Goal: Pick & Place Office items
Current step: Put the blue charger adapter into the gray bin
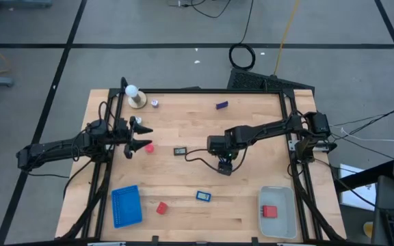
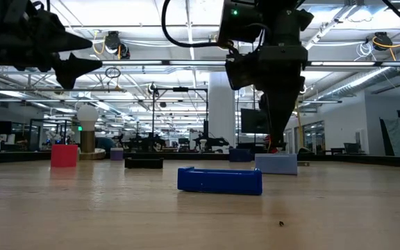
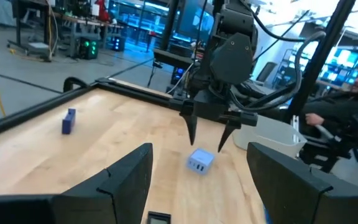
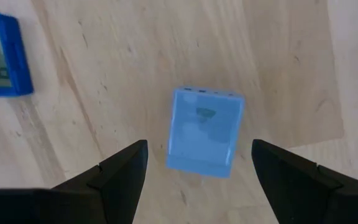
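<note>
My right gripper [image 1: 224,166] is open and points down just above a pale-blue block [image 4: 204,130] that lies flat on the table at mid-right. Its fingers stand to either side of the block, clear of it, as the left wrist view [image 3: 207,138] shows. My left gripper [image 1: 146,137] is open and empty above the table's left part, near a red block [image 1: 149,147]. A black piece [image 1: 180,151] lies between the arms. A blue piece [image 1: 204,196] and another red block [image 1: 161,208] lie nearer the front. A dark-blue piece [image 1: 221,105] lies at the far side.
A blue ribbed tray [image 1: 125,206] stands at the front left. A pale bin [image 1: 279,225] at the front right holds a red block [image 1: 270,211]. A white ball on a tan base [image 1: 136,97] and a small bit [image 1: 154,103] sit at the far left. A person [image 3: 353,106] sits beyond the table.
</note>
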You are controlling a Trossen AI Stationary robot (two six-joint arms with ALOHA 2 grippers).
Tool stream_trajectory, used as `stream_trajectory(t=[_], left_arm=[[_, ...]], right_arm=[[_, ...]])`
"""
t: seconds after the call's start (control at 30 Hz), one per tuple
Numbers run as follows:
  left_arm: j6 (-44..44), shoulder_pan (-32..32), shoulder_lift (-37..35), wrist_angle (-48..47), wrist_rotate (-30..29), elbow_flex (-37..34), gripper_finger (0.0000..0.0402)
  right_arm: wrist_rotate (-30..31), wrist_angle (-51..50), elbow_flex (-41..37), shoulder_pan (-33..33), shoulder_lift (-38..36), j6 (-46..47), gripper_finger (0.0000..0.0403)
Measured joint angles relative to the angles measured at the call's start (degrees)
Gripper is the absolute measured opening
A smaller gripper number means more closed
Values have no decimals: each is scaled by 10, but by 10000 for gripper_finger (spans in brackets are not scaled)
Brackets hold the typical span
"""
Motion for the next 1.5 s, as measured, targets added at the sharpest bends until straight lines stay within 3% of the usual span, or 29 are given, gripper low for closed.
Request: stream_trajectory(t=[0.3, 0.73, 1.0, 1.5], left_arm=[[-40, 0, 0, 0, 0, 0, 259], [-52, 0, 0, 0, 0, 0, 259], [-52, 0, 0, 0, 0, 0, 259], [-52, -1, 0, 0, 3, 0, 259]], right_arm=[[0, 36, 0, 7, 0, -19, 285], [21, 39, 0, 7, 0, 3, 363], [50, 29, 0, 7, 1, 39, 365], [32, 24, -1, 7, 57, 45, 366]])
